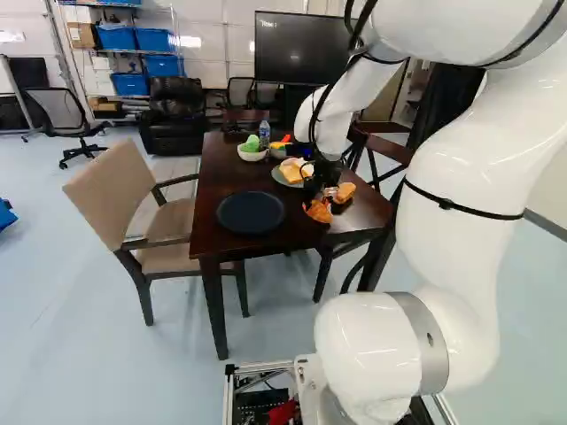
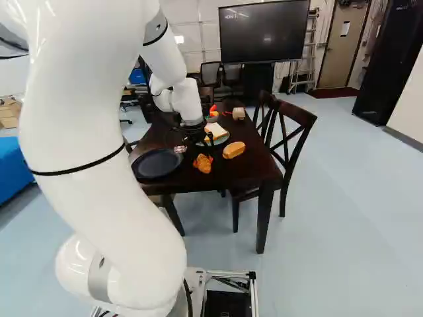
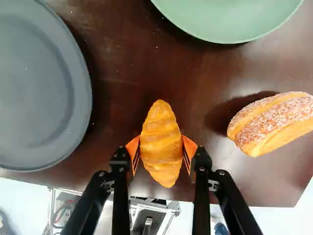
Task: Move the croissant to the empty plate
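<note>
Brown counter (image 3: pixel 117 63), end effector (image 3: pixel 161 146) has the croissant (image 3: pixel 161 139) pinched. Grab looks done imo; next, lift it over to the dark plate (image 3: pixel 34 88).

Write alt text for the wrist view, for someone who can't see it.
A black gripper holds a croissant between its orange pads over a dark wooden table. An empty dark gray plate lies on one side of the croissant, a sugar-dusted bread roll on the other, and part of a green plate shows ahead.
</note>
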